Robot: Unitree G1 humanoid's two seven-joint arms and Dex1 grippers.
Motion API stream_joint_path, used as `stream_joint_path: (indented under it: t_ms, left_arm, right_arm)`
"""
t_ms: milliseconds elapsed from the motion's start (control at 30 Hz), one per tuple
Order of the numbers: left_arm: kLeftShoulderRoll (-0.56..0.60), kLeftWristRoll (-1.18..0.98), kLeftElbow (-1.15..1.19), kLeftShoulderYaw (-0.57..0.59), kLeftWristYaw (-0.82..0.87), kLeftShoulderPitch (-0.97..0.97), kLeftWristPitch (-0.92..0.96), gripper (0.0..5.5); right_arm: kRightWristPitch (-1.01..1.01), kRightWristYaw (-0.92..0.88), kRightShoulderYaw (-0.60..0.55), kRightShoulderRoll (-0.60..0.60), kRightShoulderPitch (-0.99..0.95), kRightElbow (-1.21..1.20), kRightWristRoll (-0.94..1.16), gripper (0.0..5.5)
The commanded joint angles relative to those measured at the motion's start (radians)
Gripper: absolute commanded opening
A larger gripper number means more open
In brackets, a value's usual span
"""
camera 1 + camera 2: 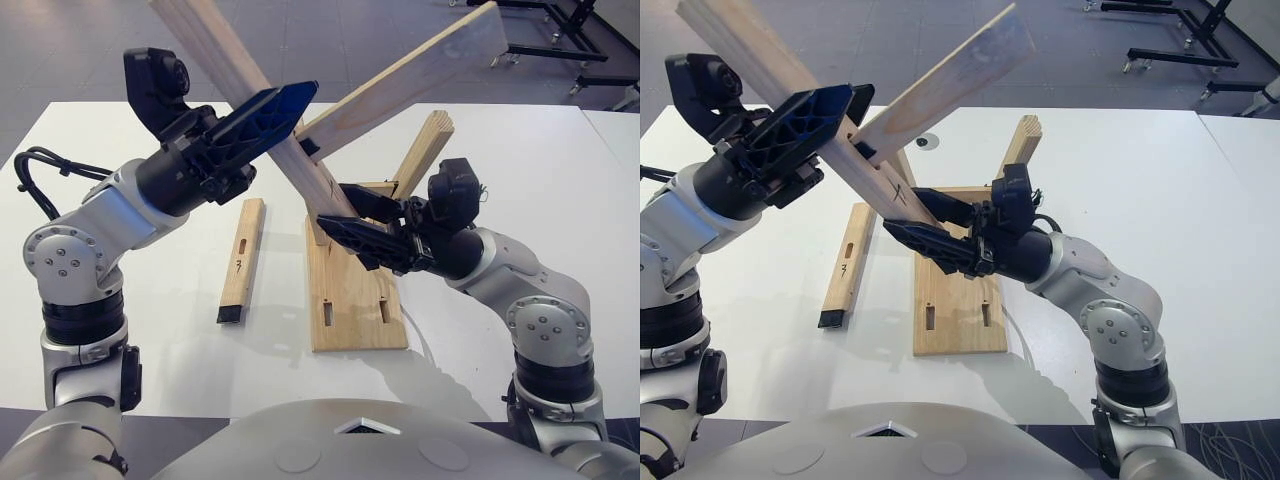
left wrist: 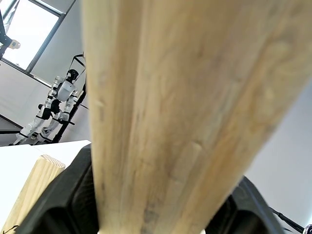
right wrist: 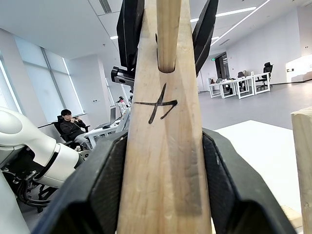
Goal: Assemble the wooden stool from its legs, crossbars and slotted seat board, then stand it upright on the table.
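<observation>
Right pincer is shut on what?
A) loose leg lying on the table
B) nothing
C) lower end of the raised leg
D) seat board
C: the right pincer clamps the lower end of the raised leg, which the left pincer grips higher up; the seat board lies flat below.

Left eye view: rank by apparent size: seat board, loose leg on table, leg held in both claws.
1-2. Seat board and held leg: about alike. The leg is raised nearer the camera, so they are not ranked.
3. Loose leg: clearly smallest.
</observation>
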Motion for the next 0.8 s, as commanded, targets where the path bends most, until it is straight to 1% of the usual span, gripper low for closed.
stream_joint_path:
  t_ms: [33, 367, 433, 500, 533, 800]
  left_arm:
    - [-0.005, 0.012, 0.003, 0.005, -0.008, -0.006, -0.004, 2.30]
    - [0.008, 0.091, 0.047, 0.034, -0.058, -0.019, -0.009, 2.24]
    - [0.004, 0.099, 0.049, 0.031, -0.064, -0.022, -0.009, 2.24]
    - [0.001, 0.097, 0.037, 0.036, -0.092, -0.019, -0.010, 2.23]
    - [0.001, 0.095, 0.032, 0.040, -0.098, -0.018, -0.011, 2.22]
    - [-0.001, 0.143, 0.042, 0.072, -0.115, -0.026, -0.026, 2.13]
  right_arm:
    - [-0.030, -0.006, -0.007, 0.014, 0.006, -0.005, -0.020, 2.06]
    - [-0.097, 0.011, 0.017, 0.037, 0.037, -0.009, -0.138, 2.06]
    - [-0.085, -0.006, 0.033, 0.039, 0.033, -0.003, -0.157, 2.06]
    - [-0.050, -0.031, 0.030, 0.043, 0.027, 0.011, -0.117, 2.06]
    - [-0.042, -0.038, 0.028, 0.041, 0.026, 0.014, -0.109, 2.44]
    - [-0.006, -0.013, -0.014, -0.037, 0.050, 0.013, -0.086, 3.80]
